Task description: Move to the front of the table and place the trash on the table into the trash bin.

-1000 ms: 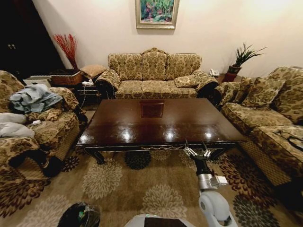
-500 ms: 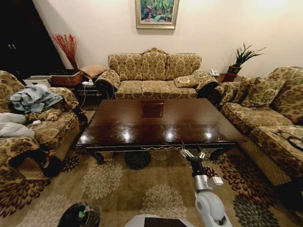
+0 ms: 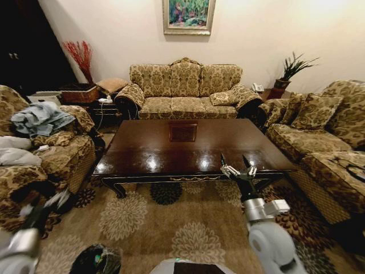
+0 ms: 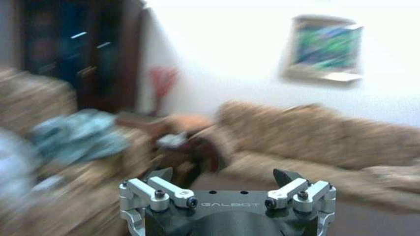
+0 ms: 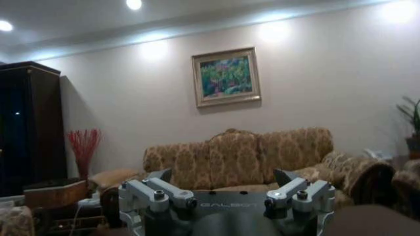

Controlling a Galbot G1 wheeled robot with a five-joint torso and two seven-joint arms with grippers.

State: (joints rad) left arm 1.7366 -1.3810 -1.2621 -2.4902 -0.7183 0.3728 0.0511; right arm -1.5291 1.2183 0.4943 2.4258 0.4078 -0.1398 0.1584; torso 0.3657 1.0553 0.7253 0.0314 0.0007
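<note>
The table (image 3: 188,145) stands in the middle of the room on a patterned carpet (image 3: 171,225), its glossy dark top bare, with a square panel (image 3: 183,132) set in the centre. A three-seat sofa (image 3: 185,91) lines the far wall under a framed painting (image 3: 189,15), another sofa (image 3: 319,137) runs along the right side, and an armchair (image 3: 40,154) heaped with clothes (image 3: 40,119) sits on the left.

The right gripper (image 3: 237,165) is raised in front of the table's near edge, towards its right end. Its jaws stand spread apart and hold nothing; the right wrist view shows the same gripper (image 5: 226,177) wide open, facing the far sofa (image 5: 243,157) and the painting (image 5: 226,77).

The left gripper (image 3: 43,208) shows at the lower left of the head view, blurred, over the carpet beside the armchair. In the left wrist view the left gripper (image 4: 226,177) also has its jaws open and empty.

The trash bin (image 3: 96,260), black with a plastic liner, sits on the carpet at the bottom left of the head view, well apart from the table; something small and pale lies inside it, too unclear to name.
</note>
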